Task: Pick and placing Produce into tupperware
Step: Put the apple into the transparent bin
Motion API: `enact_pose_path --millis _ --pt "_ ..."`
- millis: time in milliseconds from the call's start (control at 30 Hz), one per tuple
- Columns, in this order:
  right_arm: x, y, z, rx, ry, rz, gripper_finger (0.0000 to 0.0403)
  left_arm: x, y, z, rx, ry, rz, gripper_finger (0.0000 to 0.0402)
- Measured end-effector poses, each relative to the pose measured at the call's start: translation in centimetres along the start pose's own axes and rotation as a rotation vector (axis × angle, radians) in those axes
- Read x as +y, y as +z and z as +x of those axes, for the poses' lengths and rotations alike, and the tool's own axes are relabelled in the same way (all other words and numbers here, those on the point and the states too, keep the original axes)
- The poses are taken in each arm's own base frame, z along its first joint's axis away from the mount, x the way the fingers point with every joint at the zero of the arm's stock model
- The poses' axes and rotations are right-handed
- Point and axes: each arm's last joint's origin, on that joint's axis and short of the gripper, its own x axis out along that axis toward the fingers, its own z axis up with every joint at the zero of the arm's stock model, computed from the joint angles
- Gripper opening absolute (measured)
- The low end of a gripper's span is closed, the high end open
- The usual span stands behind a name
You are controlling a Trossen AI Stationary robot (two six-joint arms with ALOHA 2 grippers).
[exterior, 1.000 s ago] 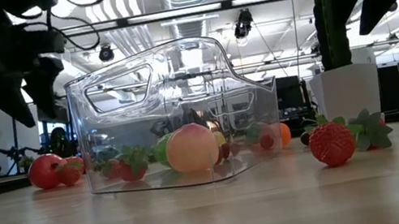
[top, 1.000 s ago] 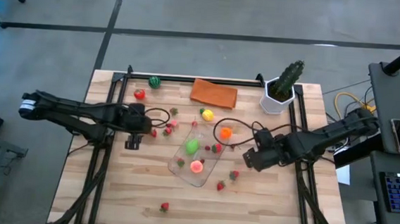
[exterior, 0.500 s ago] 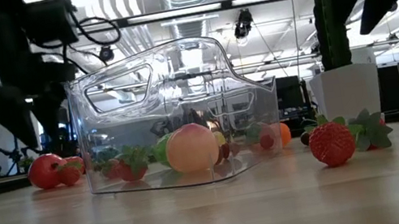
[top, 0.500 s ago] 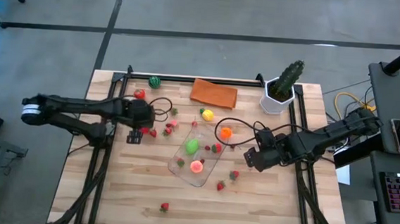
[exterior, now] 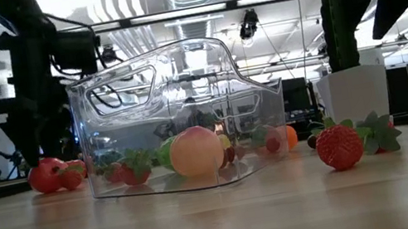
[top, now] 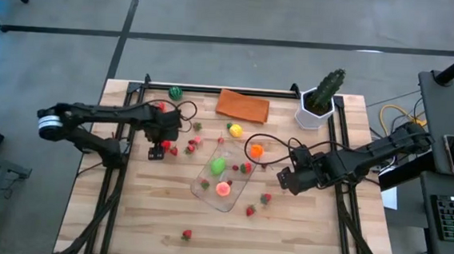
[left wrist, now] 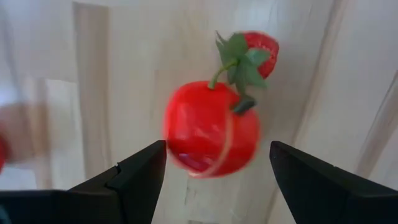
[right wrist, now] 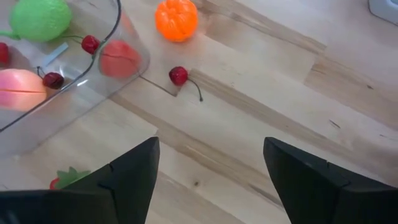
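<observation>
Two views trace your left gripper (top: pixel 158 148): over the last second it has moved down toward the table, over the red tomato, so a pick is likely imminent. High view: right gripper (top: pixel 287 179) waits beside the tupperware. Left wrist view: fingers spread wide, empty, straddling a glossy red tomato (left wrist: pixel 211 127) that touches a strawberry (left wrist: pixel 258 46). Right wrist view: open, holding nothing.

In the left wrist view, the red tomato (left wrist: pixel 211 127) is showing blurred. In the right wrist view, the picture edge is cutting off the tupperware (right wrist: pixel 93 93) and a strawberry (right wrist: pixel 65 178).
</observation>
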Motion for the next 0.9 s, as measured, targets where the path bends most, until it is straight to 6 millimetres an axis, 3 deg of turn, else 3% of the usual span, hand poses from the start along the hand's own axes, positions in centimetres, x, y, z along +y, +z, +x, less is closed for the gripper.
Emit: enact_pose_path --millis 233,900 --pt "-0.1 -0.1 0.1 0.002 -0.004 0.01 0.0282 0.1 0.7 1.3 0.046 -0.014 0.02 0.0272" --pt "-0.1 -0.1 0.1 0.002 -0.003 0.01 0.0287 0.4 1.9 2.0 -0.019 0.007 0.009 0.0272"
